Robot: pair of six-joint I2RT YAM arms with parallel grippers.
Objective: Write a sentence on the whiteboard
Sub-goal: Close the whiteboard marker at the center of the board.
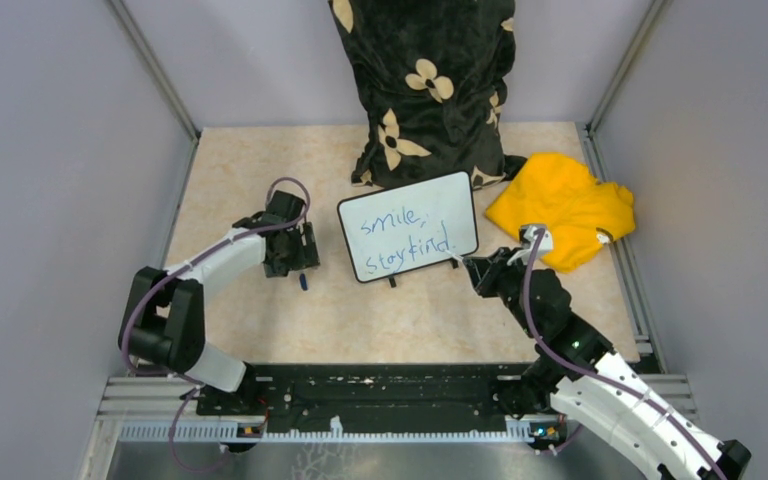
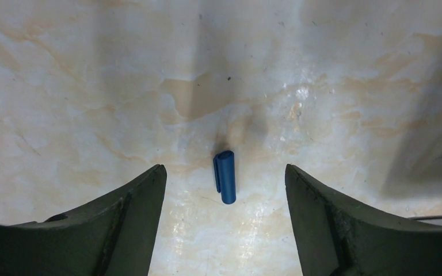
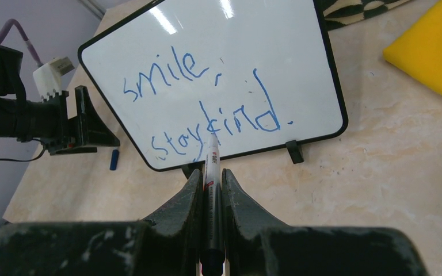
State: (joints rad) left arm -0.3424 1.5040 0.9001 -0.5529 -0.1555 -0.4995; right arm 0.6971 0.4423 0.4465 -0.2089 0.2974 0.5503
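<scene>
The whiteboard (image 1: 440,205) stands tilted at the centre of the top view, propped on small black feet, with "smile, stay kind." (image 3: 206,106) in blue across two lines. My right pincer (image 3: 211,175) sits just below the board's lower right corner, clamped on a marker (image 3: 212,155) whose tip points at the bottom line. My left pincer (image 2: 224,169) hangs left of the board, spread wide over a blue cap (image 2: 225,179) lying on the table. A yellow cloth (image 1: 560,208) lies to the right.
</scene>
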